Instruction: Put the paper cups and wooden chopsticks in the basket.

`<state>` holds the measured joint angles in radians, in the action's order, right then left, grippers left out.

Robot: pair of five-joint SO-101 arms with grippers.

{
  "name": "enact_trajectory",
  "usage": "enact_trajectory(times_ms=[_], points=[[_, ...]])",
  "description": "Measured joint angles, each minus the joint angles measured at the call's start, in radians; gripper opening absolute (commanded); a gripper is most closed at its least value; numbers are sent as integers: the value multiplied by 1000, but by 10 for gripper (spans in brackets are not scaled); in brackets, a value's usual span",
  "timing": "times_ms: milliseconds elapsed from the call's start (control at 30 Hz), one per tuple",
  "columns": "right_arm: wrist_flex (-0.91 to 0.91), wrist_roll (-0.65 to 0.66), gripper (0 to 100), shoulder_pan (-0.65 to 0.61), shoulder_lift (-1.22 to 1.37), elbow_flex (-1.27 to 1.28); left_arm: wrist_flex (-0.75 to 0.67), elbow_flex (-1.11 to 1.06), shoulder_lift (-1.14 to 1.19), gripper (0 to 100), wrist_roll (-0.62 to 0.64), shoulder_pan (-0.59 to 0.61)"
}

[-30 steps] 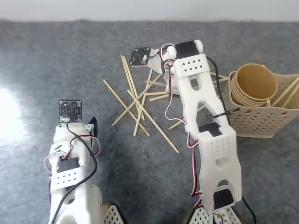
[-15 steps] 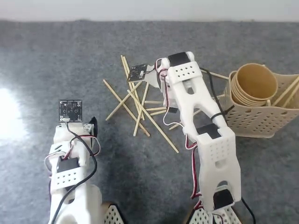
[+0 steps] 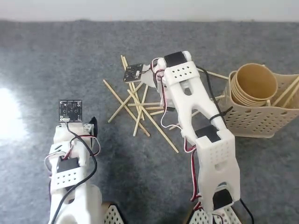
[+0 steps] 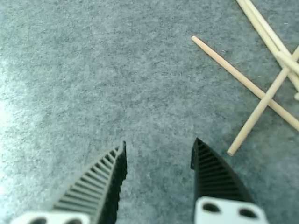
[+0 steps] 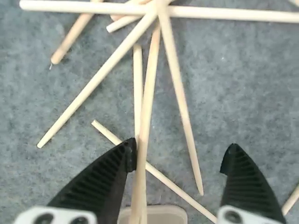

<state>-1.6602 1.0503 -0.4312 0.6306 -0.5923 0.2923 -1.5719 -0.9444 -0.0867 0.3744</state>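
Several wooden chopsticks lie crossed in a heap on the grey carpet at the middle of the high view. The right arm stretches over the heap's far side. In its wrist view my right gripper is open low over the chopsticks, and one stick runs along the inside of one finger. My left gripper is open over bare carpet, with a few chopsticks off to one side. Stacked paper cups stand in the beige basket at the right.
Chopsticks lean in the basket beside the cups. The left arm sits at the near left, its gripper left of the heap. Open carpet lies at the far left and along the front between the arms.
The right arm has moved slightly over the chopstick heap, and some sticks have shifted under it. The left arm has not moved.
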Motion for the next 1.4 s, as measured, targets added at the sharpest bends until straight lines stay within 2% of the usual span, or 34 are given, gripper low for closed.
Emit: enact_trajectory(times_ms=[533,767,833,900,1200,1400], points=[[2,44,274,31,34,5,0,0,0,214,-2,0],[3,64,0,38,51,6,0,0,0,214,-2,0],[3,71,30,40,51,6,0,0,0,214,-2,0],[3,72,5,37,51,6,0,0,0,214,-2,0],[3,72,7,37,51,-2,0,0,0,214,-2,0],[-41,29,7,31,-9,-143,0,0,0,214,-2,0]])
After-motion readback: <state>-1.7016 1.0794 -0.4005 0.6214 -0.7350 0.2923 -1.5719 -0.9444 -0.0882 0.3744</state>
